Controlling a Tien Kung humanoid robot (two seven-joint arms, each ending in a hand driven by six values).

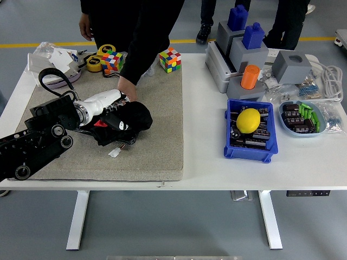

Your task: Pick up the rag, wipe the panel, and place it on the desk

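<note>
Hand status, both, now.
Left hand: shut on the rag, over the panel.
Right hand: not in view.

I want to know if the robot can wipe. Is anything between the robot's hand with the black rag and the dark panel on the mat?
Nothing visible stands between them: the left hand presses the crumpled black rag on the dark flat panel, mostly hidden under it. A person's hand rests just behind, at the rag's far edge.
</note>
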